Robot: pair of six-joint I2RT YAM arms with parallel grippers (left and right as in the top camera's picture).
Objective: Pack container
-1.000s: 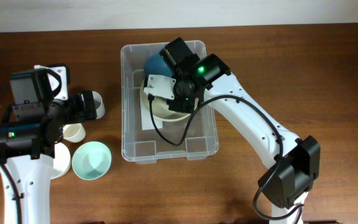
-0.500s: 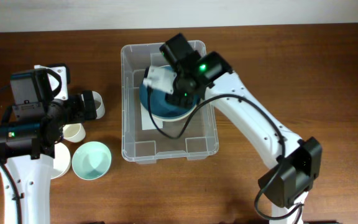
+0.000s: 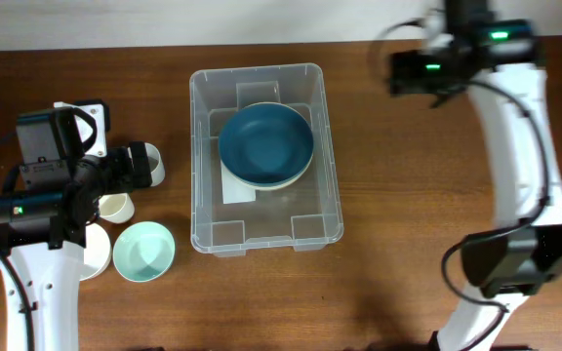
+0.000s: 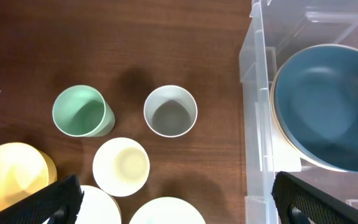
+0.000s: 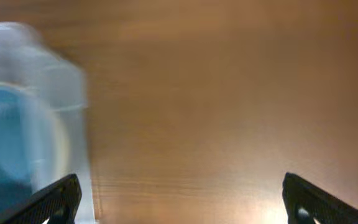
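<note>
The clear container (image 3: 195, 156) sits mid-table and holds a blue bowl (image 3: 265, 144) nested in a cream bowl over a white label. In the left wrist view the container (image 4: 257, 93) and the blue bowl (image 4: 325, 112) fill the right side. My right gripper (image 3: 408, 73) hangs open and empty over bare wood, to the right of the container's far corner. In its blurred wrist view the right gripper (image 5: 182, 202) spans bare table, with the container (image 5: 61, 81) at the left. My left gripper (image 3: 140, 166) stands open above the cups; its wrist view shows the left gripper (image 4: 179, 208) holding nothing.
Left of the container stand a green cup (image 4: 82, 112), a white cup (image 4: 170, 111), a cream cup (image 4: 121, 166) and a yellow bowl (image 4: 11, 174). A mint bowl (image 3: 144, 251) and a white bowl (image 3: 94, 249) lie nearer the front.
My right gripper set the blue bowl down onto the cream bowl in the container, opened, and swung away to the back right. The left arm has not moved.
</note>
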